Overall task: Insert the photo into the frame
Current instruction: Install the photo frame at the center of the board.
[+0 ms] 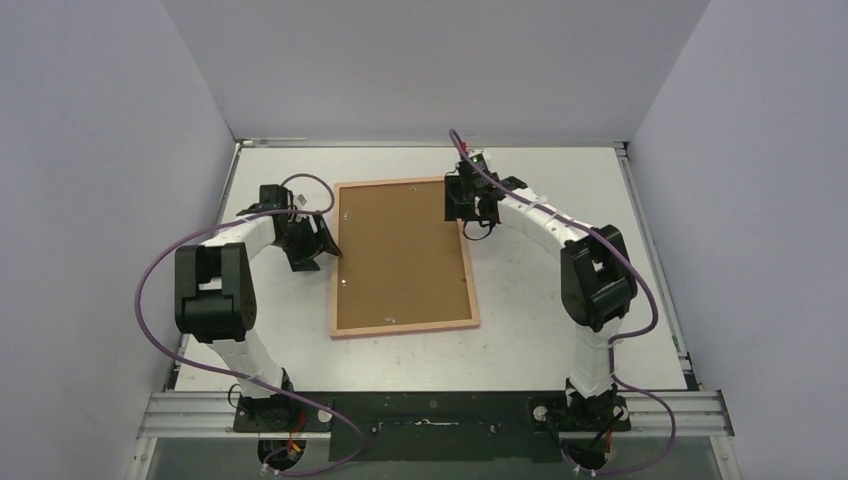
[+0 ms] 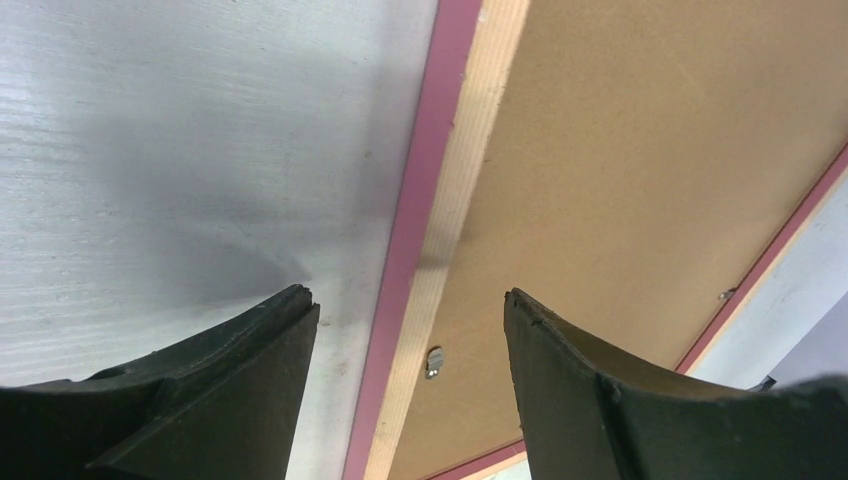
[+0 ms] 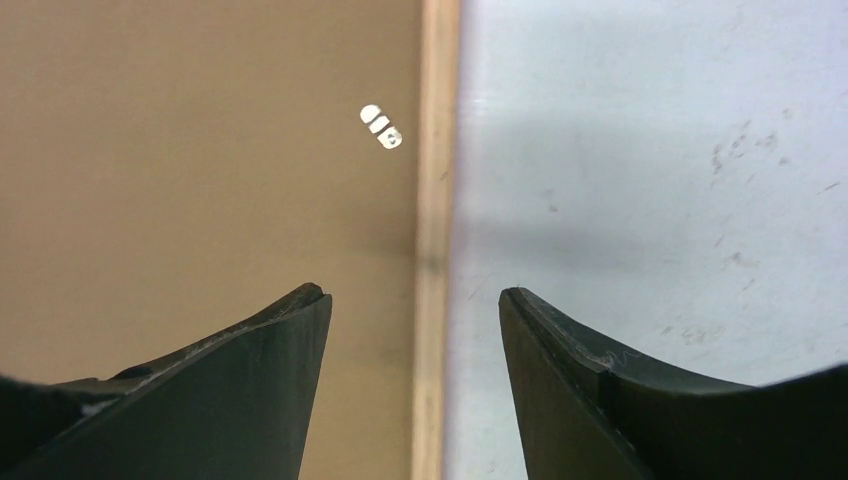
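Observation:
The frame (image 1: pixel 404 328) lies face down in the middle of the table, tan wood rim up, with the brown backing board (image 1: pixel 400 255) in it. The photo is hidden. My left gripper (image 1: pixel 322 250) hovers open over the frame's left edge. In the left wrist view this gripper (image 2: pixel 408 296) straddles the pink and tan rim (image 2: pixel 440 230), with nothing gripped. At the frame's upper right edge my right gripper (image 1: pixel 462 212) is open too. The right wrist view has this gripper (image 3: pixel 413 293) astride the tan rim (image 3: pixel 435 200), fingers apart from it.
Small metal tabs (image 2: pixel 433 362) (image 3: pixel 381 126) sit on the backing board near the rim. The white table (image 1: pixel 560 330) is enclosed by pale walls on three sides. A metal rail runs along the near edge by the arm bases.

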You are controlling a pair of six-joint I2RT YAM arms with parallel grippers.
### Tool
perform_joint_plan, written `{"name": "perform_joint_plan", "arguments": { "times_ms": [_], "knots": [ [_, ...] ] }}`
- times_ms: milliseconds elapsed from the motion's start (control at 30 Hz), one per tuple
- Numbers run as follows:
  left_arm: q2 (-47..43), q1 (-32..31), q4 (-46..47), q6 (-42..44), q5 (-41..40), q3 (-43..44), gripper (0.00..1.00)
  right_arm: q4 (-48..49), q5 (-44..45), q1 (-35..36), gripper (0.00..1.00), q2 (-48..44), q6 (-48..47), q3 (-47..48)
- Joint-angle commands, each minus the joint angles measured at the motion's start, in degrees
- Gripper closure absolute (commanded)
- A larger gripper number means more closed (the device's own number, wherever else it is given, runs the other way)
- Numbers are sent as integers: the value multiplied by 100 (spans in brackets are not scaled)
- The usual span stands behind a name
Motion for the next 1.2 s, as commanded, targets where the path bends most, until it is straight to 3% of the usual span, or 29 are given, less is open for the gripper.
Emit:
{"name": "perform_joint_plan", "arguments": {
  "times_ms": [0,433,1167],
  "knots": [
    [120,2,-36,90,-74,158,33,226,-95,-156,36,364,-486,485],
    [402,3,-239,90,-78,460,34,491,-896,-372,36,1416,-742,1187],
    [557,4,-501,354,-207,642,34,854,-174,-374,53,2045,-586,1502]
  ]
}}
